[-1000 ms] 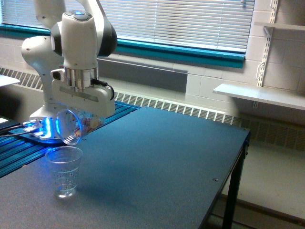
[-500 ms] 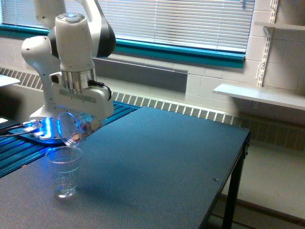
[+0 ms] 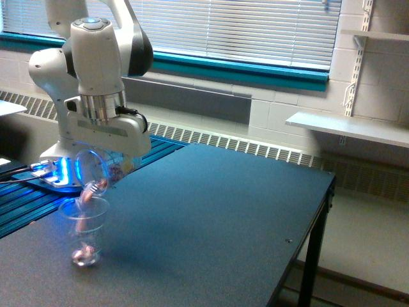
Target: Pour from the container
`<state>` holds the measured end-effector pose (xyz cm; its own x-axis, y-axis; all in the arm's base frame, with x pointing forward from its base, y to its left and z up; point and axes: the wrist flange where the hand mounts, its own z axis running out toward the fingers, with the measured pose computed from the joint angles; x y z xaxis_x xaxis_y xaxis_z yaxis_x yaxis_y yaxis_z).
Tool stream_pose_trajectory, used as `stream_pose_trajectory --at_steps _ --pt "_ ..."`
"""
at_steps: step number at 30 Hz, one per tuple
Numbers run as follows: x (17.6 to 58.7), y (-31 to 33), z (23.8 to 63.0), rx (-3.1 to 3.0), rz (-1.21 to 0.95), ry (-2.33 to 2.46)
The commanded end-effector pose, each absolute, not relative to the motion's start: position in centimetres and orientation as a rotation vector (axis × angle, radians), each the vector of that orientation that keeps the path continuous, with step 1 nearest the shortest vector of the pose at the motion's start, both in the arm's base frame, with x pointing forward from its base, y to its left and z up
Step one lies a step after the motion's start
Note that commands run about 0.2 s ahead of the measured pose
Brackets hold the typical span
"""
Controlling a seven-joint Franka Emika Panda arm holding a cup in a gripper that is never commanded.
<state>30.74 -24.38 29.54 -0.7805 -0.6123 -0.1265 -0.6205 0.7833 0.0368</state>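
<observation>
Under the tipped container [image 3: 94, 171], at the exterior view's left, a ribbed receiving cup [image 3: 85, 230] stands on the table [image 3: 211, 224], catching pinkish bits; the gripper [image 3: 110, 160] stays clamped on the container, whose long axis lies near horizontal, its rim just above the cup's mouth

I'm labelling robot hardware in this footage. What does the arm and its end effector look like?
The arm is glossy white with rounded segments and dark grey joint bands, its top cap tinted blue. A ribbed silver collar sits at the wrist, above a boxy white end effector with a black cable looping at its side. Blue light glows at the base.
</observation>
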Motion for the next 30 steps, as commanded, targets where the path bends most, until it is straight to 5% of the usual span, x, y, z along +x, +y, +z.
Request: stream_pose_trajectory --at_steps 1,30 --pt "30.6 -24.5 29.8 -0.999 0.110 2.843" --pt "29.7 -26.1 29.6 -0.917 0.172 2.771"
